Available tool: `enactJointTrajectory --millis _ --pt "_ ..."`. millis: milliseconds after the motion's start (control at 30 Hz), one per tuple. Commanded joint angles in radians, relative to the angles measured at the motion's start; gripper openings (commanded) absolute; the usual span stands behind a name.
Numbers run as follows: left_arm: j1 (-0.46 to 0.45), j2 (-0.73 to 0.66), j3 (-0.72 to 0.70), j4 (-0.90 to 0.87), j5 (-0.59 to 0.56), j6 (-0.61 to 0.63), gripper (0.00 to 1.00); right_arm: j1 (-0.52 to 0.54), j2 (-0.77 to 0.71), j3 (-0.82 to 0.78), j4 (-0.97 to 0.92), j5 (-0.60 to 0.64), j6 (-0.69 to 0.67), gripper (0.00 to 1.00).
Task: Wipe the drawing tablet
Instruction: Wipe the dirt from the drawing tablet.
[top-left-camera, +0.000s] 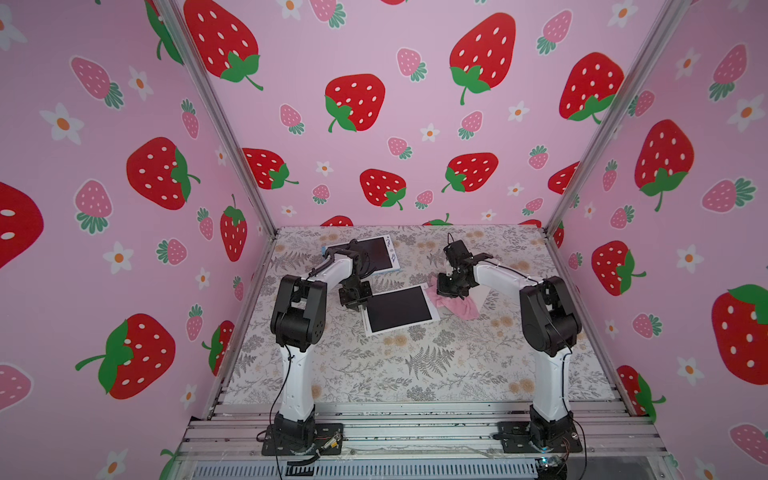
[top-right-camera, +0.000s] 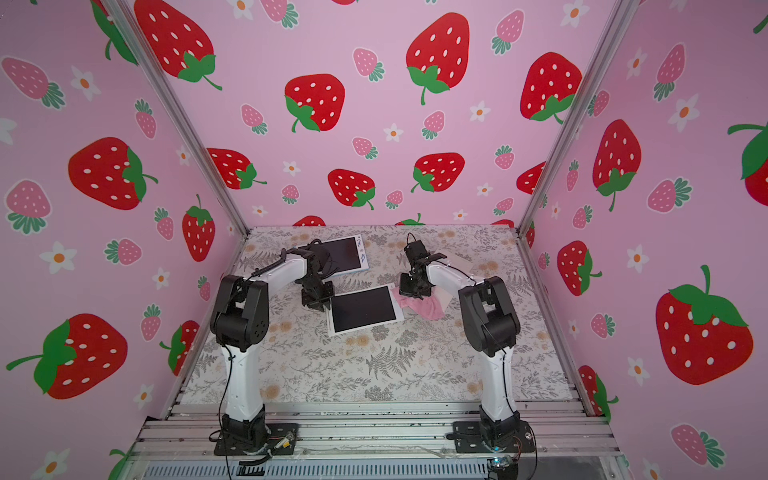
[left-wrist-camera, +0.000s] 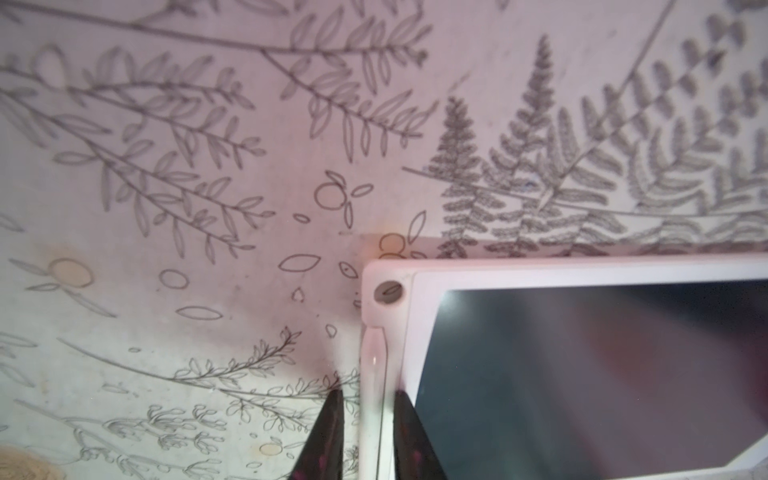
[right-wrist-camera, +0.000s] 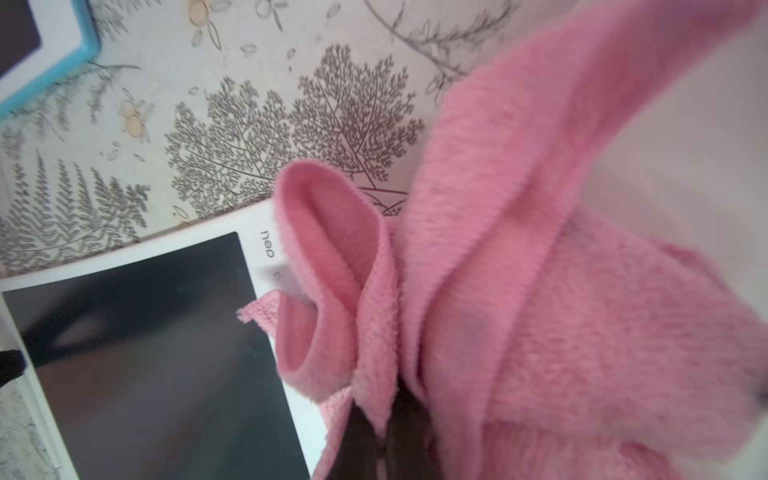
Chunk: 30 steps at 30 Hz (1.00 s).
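The drawing tablet (top-left-camera: 399, 309) (top-right-camera: 363, 309), white-framed with a dark blank screen, lies flat mid-table. My left gripper (top-left-camera: 353, 305) (left-wrist-camera: 369, 391) stands at its left edge. Its fingers straddle the frame and the white stylus (left-wrist-camera: 374, 374) docked there, with a thin gap showing beside one finger. A pink cloth (top-left-camera: 463, 307) (right-wrist-camera: 540, 291) is bunched at the tablet's right edge. My right gripper (top-left-camera: 451, 293) (right-wrist-camera: 382, 436) is shut on a fold of it. The cloth overlaps the tablet's frame and a bit of the screen's side edge.
A second tablet (top-left-camera: 380, 253) (right-wrist-camera: 62, 70) with a blue edge lies at the back left, partly behind my left arm. A white sheet (top-left-camera: 480, 293) lies under the cloth. The table carries a floral-print cover (top-left-camera: 415, 365). Pink strawberry walls enclose three sides.
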Motion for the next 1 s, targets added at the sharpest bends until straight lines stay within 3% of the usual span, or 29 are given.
enactJointTrajectory --millis 0,267,633,800,967 --pt "-0.010 0.097 -0.028 -0.040 -0.054 0.011 0.24 -0.040 -0.043 0.065 -0.082 -0.006 0.036 0.00" --pt "-0.006 0.102 -0.011 -0.028 -0.015 0.014 0.26 -0.043 0.111 0.287 -0.173 -0.103 0.019 0.07" --pt "-0.005 0.113 -0.014 -0.020 -0.008 0.010 0.26 0.015 0.244 0.339 -0.211 -0.132 0.029 0.07" --pt "-0.004 0.117 -0.015 -0.020 -0.011 0.013 0.26 0.038 0.311 0.411 -0.270 -0.129 0.000 0.21" --pt "-0.003 0.118 -0.016 -0.019 -0.011 0.010 0.26 0.051 0.345 0.417 -0.318 -0.048 0.000 0.34"
